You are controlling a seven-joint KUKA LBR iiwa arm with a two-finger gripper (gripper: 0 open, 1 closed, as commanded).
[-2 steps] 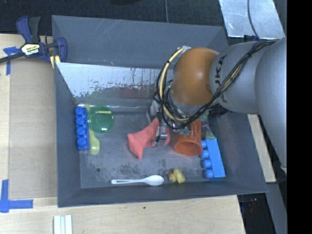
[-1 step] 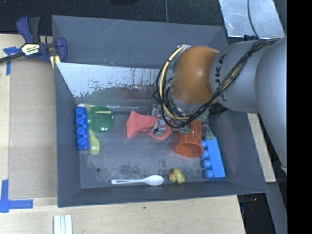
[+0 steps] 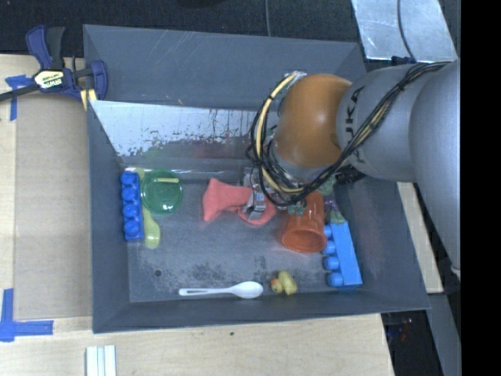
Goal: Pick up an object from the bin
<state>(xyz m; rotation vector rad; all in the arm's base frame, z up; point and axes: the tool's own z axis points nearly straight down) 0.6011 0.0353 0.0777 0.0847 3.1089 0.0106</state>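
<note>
The grey bin (image 3: pixel 235 69) takes up the middle of the frame. The arm comes in from the right, its orange wrist cover (image 3: pixel 313 120) hanging over the bin's centre right. Below the cover the gripper (image 3: pixel 257 200) is low, at the right end of a salmon-pink soft-looking piece (image 3: pixel 221 198) that lies mid-bin, just left of centre. The cover and cables hide the tip, so I cannot tell how far the pincer is open, or whether it has hold of anything.

If the pink piece is the target, the grasp likely wants to close across its narrower right part. The lift should go straight up, so the piece does not drag on its neighbour.

That neighbour is an orange cup (image 3: pixel 304 229) on its side, just right of the gripper. It is the closest obstacle and could be nudged or caught. A blue studded block (image 3: pixel 342 257) lies beyond it, at the lower right.

Well apart on the left are another blue studded block (image 3: pixel 131 204), a green translucent round piece (image 3: pixel 162 194) and a pale yellow piece (image 3: pixel 151 232). Along the lower edge lie a white spoon (image 3: pixel 223 291) and a small yellow object (image 3: pixel 283 283), both clear of the lift
</note>
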